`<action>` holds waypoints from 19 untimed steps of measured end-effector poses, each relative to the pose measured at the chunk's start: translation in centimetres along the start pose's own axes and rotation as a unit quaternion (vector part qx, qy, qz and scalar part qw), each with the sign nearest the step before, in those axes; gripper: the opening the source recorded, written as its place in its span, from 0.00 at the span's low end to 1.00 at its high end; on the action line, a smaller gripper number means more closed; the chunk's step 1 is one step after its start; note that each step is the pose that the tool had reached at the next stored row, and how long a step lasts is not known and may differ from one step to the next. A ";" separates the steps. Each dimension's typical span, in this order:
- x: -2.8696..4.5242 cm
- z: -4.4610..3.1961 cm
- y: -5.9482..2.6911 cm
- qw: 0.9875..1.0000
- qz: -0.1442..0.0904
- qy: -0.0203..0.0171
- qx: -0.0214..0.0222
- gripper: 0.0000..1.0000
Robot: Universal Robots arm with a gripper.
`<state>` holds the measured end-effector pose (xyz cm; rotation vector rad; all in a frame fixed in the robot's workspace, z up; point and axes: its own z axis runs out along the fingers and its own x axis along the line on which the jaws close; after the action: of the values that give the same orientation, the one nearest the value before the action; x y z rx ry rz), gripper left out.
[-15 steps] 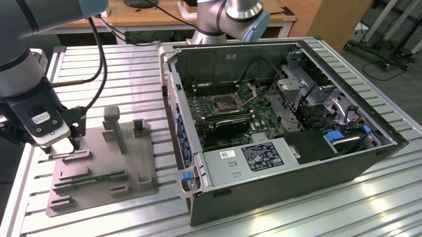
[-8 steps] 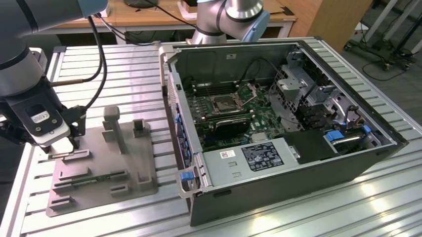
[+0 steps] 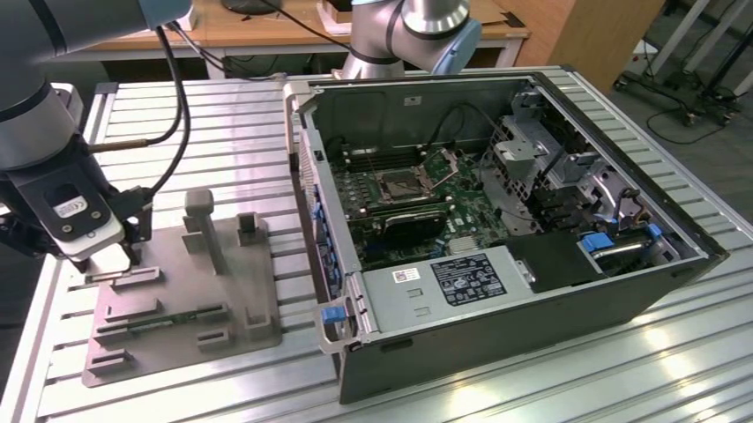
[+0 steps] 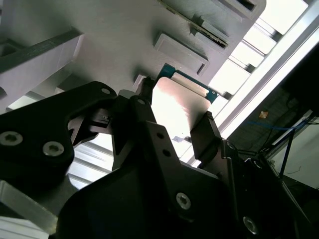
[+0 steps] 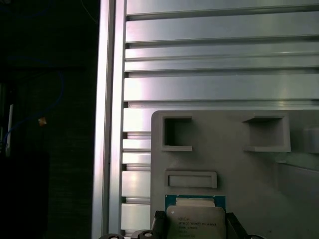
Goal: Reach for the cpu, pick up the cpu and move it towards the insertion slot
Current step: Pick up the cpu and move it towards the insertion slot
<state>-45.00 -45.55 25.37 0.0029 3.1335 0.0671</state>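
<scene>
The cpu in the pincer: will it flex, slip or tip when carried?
Probably stiff: the cpu is a flat, metal-topped square. Its glossy top hints at slipperiness. Held in the pincer, it should not roll, but the thin green edge may chip.

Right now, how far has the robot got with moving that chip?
Reaching looks done: the pincer has lifted the small silvery square cpu off the grey plastic tray. It grips the cpu now. Left: carrying it to the silver-framed insertion slot, open and empty.
</scene>
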 end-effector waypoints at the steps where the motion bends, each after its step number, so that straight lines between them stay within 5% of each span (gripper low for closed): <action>1: 0.00 -0.05 0.00 1.000 0.000 0.000 0.000 0.54; 19: -0.01 -0.83 0.03 1.000 0.000 0.000 0.000 0.54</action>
<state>-45.00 -45.55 26.20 0.0028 3.1334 0.0672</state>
